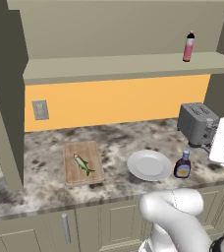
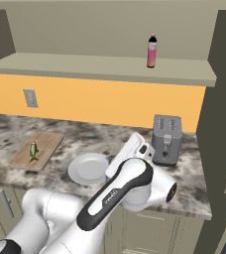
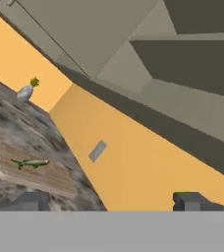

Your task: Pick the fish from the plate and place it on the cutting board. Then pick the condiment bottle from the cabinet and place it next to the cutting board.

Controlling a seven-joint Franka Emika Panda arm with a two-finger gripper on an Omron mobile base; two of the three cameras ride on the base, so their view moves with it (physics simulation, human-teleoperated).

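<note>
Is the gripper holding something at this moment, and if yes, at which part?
Nothing is held. The gripper is open and empty; the condiment bottle stands free on the counter.

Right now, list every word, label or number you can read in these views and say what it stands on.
No text can be read.
Condiment bottle: yellow label, too small and blurred to read.
Pink bottle on the cabinet shelf: no lettering to make out.
Toaster, wall outlet, cutting board, plate: no markings visible.
</note>
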